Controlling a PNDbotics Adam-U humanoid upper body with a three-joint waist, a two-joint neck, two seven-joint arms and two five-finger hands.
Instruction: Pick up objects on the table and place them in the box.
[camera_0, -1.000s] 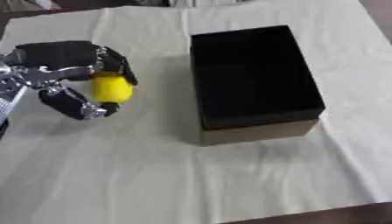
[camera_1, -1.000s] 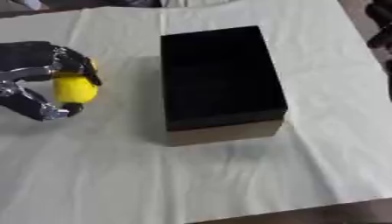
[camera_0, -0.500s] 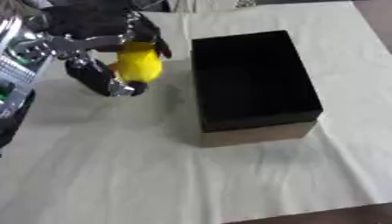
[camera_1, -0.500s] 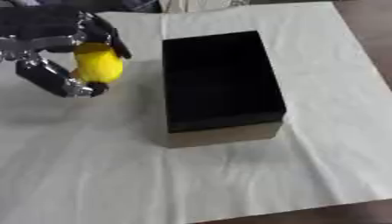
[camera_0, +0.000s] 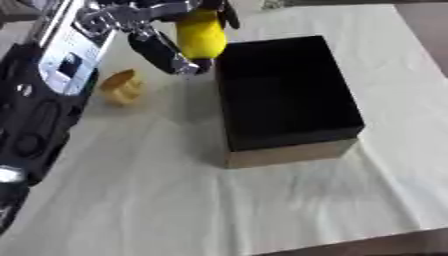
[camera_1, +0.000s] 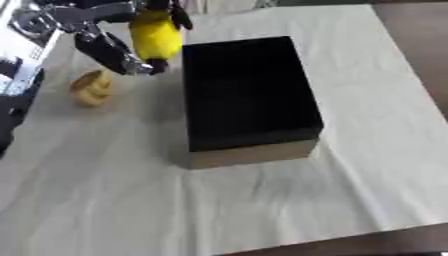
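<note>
My left hand (camera_0: 166, 30): raised above the table at the upper left, just beside the box's far-left top corner, arm coming in from the left edge.
My fingers (camera_0: 162, 50): curled round the yellow oval lemon-like object; one dark finger runs down its left side and ends below it, others hook over its top.
Yellow oval lemon-like object (camera_0: 200, 34): upright in my grasp, its long axis near vertical, its right side bare and facing the box; it hangs off the cloth, by the box's left rim, not over the opening as far as I can tell.
Black-lined open cardboard box (camera_0: 289, 90): stands on the cloth, centre right, long side running away from me, tan outer wall showing at the near end; inside looks dark, and I cannot tell whether anything lies in it.
Small tan-yellow lumpy object (camera_1: 92, 88): lies on the cloth left of the box, below and left of my hand, apart from both.
Pale cream tablecloth (camera_0: 262, 205): covers the table, wrinkled near the front.
My left arm (camera_0: 44, 100): black casing with a white panel, along the left edge.
My right hand: shows in neither view.
</note>
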